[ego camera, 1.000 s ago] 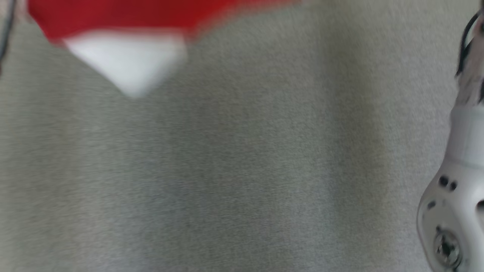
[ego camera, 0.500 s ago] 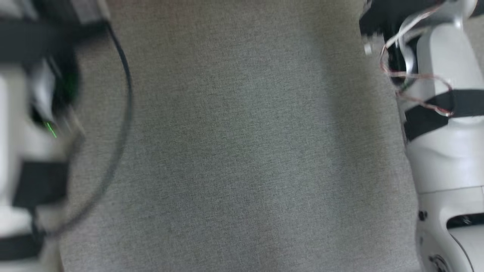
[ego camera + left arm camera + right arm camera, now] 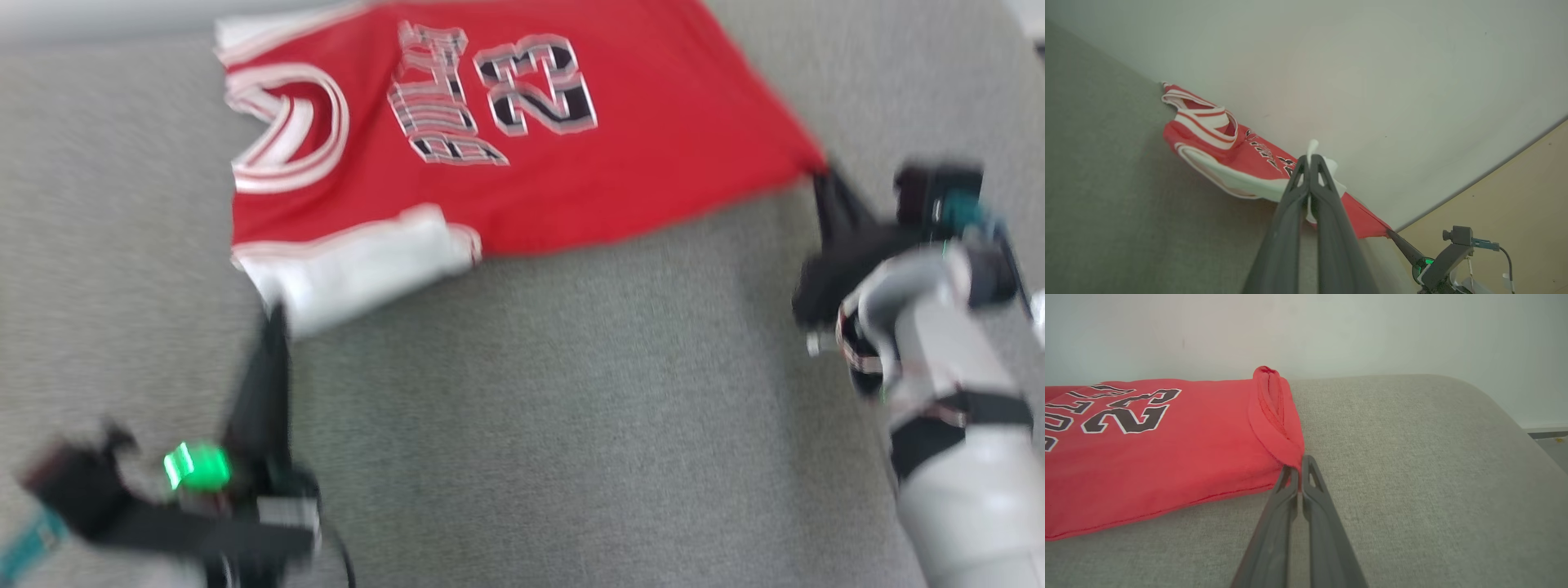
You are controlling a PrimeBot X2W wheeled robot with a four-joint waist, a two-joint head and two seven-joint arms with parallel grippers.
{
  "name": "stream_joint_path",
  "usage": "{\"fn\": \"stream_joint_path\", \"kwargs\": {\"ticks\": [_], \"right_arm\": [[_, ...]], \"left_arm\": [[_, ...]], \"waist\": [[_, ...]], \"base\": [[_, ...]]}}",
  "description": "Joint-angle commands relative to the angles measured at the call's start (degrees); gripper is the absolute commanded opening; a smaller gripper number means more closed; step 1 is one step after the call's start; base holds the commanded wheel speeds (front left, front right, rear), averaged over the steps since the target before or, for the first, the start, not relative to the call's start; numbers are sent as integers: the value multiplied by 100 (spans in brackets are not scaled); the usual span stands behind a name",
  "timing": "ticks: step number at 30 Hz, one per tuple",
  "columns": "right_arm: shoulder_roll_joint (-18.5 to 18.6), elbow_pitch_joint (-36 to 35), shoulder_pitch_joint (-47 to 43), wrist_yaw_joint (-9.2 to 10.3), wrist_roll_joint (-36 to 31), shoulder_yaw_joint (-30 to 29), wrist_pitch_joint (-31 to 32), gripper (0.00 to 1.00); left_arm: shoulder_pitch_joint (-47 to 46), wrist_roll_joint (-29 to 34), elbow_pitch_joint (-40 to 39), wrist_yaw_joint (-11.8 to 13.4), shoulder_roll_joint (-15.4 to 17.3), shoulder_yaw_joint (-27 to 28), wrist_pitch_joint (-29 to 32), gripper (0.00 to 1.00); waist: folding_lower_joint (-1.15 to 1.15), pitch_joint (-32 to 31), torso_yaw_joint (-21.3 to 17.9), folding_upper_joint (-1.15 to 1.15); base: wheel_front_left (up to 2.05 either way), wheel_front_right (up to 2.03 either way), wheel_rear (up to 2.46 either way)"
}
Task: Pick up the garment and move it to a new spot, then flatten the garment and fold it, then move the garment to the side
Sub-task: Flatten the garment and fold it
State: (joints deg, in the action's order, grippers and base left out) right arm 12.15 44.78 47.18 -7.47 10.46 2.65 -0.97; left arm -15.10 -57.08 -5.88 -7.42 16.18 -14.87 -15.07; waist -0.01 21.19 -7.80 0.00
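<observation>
At 8 o'clock in the head view, our left claw is pressed together on a white corner of the garment, a red jersey numbered 23. The jersey lies spread on the grey cushioned surface toward 12 o'clock, its far edge by the pale wall. At 3 o'clock our right claw pinches its red hem corner.
</observation>
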Motion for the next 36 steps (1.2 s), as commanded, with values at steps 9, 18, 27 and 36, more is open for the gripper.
{"fn": "stream_joint_path", "kwargs": {"ticks": [9, 18, 27, 36], "right_arm": [[50, 150, -1838, -3, 105, -906, 254, 0], [-322, -696, -3188, -3, 165, -1107, 1110, 0], [-443, -2580, -4821, -3, 418, -1110, 2167, 0], [-777, -4143, -5674, -3, 434, -1509, 2855, 0]], "left_arm": [[1929, -1067, 97, -8, 190, -387, -21, 0], [2550, -1311, 486, -8, 474, -855, 9, 0], [2934, -1512, 646, -8, 1067, -1344, 336, 0], [2940, -1561, 703, -8, 1260, -1310, 288, 0]], "waist": [[1, -1834, 841, 0], [1, -2184, 876, 0], [1, -2202, 795, 0], [1, -2064, 641, 0]], "base": [[0, 0, 0], [0, 0, 0], [0, 0, 0], [0, 0, 0]]}}
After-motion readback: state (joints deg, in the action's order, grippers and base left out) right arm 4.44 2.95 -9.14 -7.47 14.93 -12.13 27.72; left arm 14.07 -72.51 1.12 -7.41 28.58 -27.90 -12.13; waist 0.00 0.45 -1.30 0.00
